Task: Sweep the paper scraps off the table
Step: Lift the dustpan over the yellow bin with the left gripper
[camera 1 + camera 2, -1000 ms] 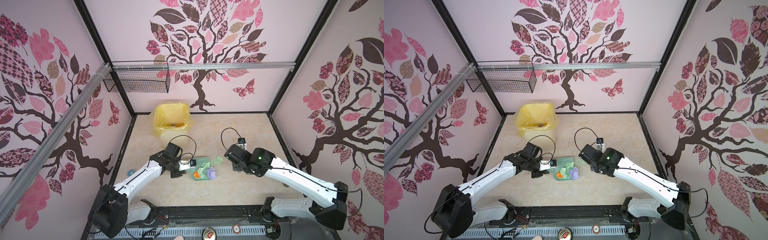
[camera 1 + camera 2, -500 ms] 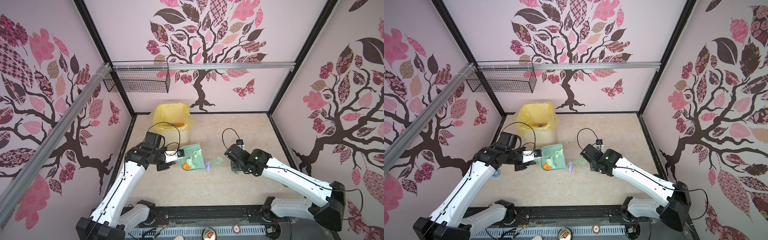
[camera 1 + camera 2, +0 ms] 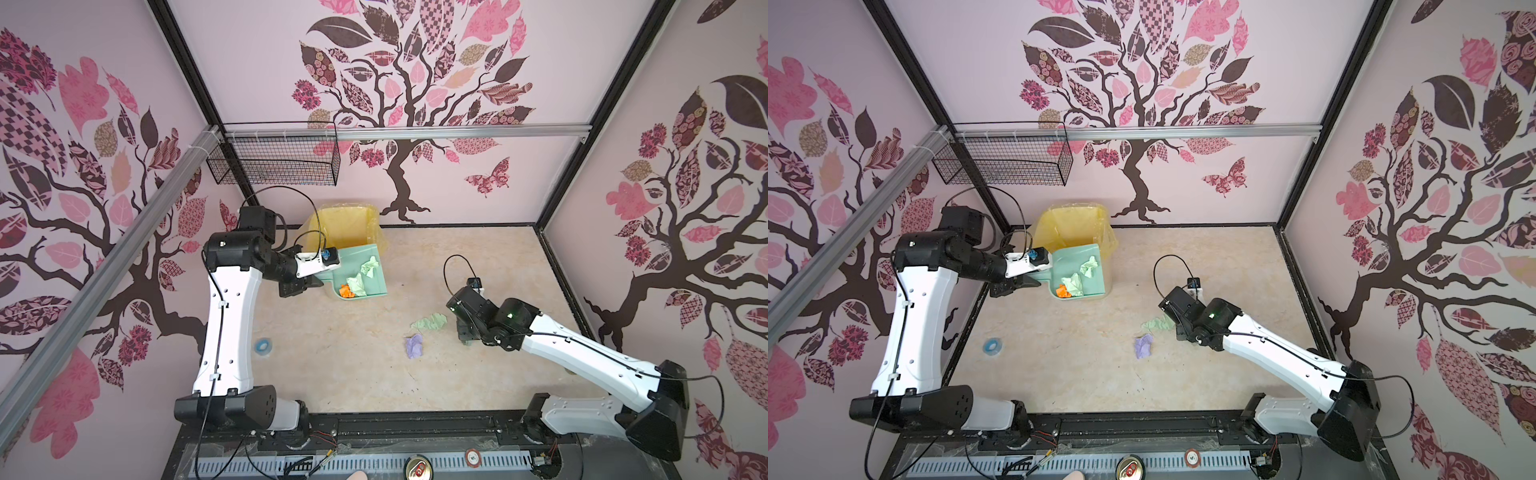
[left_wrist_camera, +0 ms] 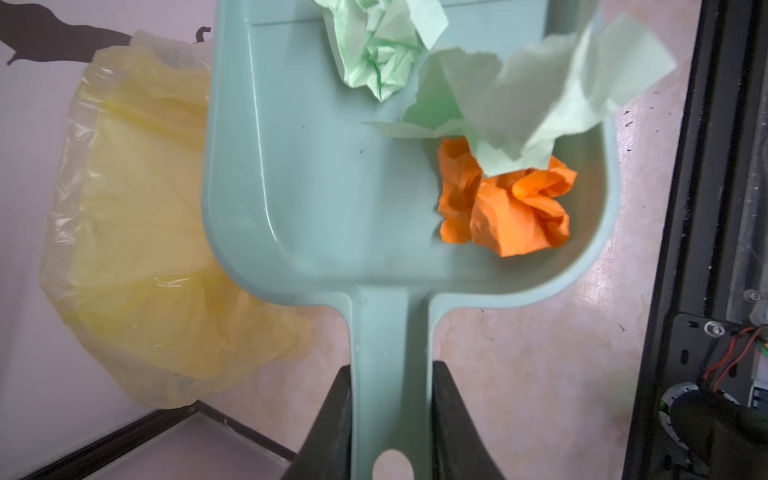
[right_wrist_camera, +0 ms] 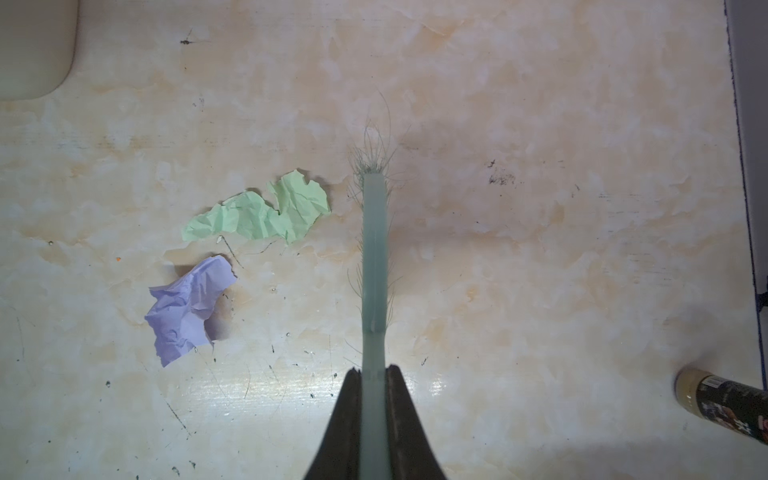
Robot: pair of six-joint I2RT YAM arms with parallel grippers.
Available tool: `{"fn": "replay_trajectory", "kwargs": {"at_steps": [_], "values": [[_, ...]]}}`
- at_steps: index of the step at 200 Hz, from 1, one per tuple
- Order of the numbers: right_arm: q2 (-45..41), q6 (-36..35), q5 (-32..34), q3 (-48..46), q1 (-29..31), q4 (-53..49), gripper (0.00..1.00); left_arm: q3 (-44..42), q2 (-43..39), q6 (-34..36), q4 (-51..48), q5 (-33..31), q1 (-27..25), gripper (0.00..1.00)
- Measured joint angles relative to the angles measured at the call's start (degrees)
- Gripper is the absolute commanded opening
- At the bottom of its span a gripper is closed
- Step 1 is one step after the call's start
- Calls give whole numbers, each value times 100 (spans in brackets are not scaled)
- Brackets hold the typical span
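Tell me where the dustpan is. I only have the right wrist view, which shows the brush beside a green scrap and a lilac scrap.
Observer: The left tool holds the dustpan by its handle. It is lifted beside the yellow-lined bin, toward the far left corner of the table.
Operator: Has it been emptied?
Observer: No. An orange scrap and two pale green scraps lie in it.
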Motion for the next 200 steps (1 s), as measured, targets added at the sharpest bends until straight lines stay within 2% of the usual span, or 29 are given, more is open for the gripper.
{"fn": "replay_trajectory", "kwargs": {"at_steps": [96, 166, 200], "values": [[2, -44, -186, -330, -2, 247, 0, 1215, 1248, 144, -249, -455, 37, 0], [-42, -42, -258, -507, -2, 400, 0, 3517, 2704, -57, -269, -901, 144, 0], [-42, -42, -308, -649, -2, 514, 0, 4146, 3220, -155, -264, -1110, 225, 0]]}}
